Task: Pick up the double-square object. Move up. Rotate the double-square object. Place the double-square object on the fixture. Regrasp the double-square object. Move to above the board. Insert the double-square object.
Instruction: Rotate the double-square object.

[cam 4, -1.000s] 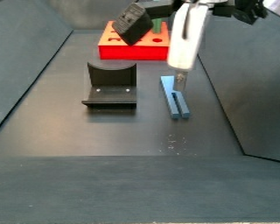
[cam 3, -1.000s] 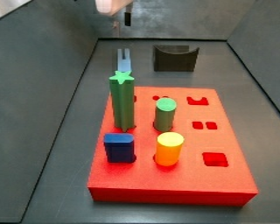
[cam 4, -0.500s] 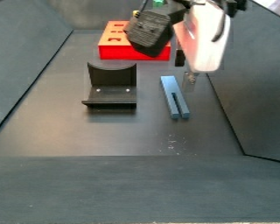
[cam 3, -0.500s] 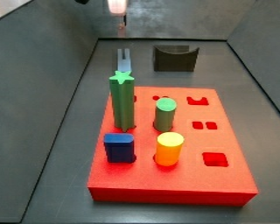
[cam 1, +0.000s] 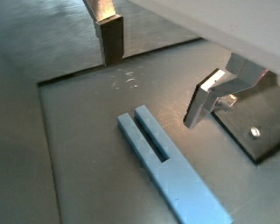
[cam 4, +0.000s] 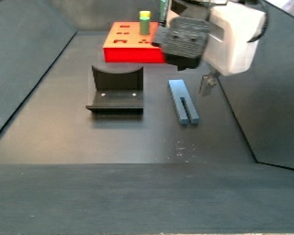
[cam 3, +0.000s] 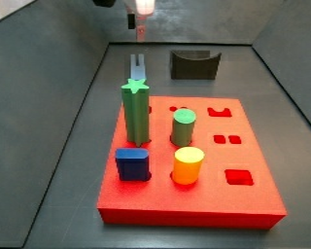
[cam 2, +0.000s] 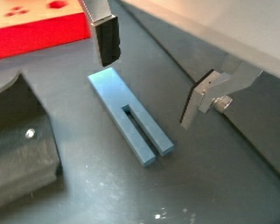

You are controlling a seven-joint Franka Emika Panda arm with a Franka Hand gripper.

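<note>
Board (cam 3: pixel 249 199): big red slab flat on the floor, at 6 o'clock in a side view; cut-outs open along its right half, waiting for parts. A wrist view catches only one red corner.

Pegs on board: green star post (cam 3: pixel 135 112), green cylinder (cam 3: pixel 183 127), yellow cylinder (cam 3: pixel 187 166), dark-blue block (cam 3: pixel 132 163). All upright in their holes. None shows in the wrist views.

Gripper (cam 4: pixel 206 84): hangs above the bar, at about 1 o'clock from the fixture in a side view. Fingers spread wide with nothing between them: one dark-padded finger (cam 2: pixel 105 39) and one silver finger (cam 2: pixel 205 98) sit either side of the bar, apart from it. Likely lined up for the pick-up; the grasp is not yet made.

Fixture (cam 4: pixel 114 89): dark bracket on a base plate, at 9 o'clock from the bar, empty, probably kept for the later regrasp. In a side view it sits at 12 o'clock beyond the board.

Bar (cam 2: pixel 133 117): slim grey-blue piece lying flat on the floor beside the fixture, untouched. Both wrist views show a slot cut into one end; in the side views this can also be made out, and the star post partly hides it in one.
</note>
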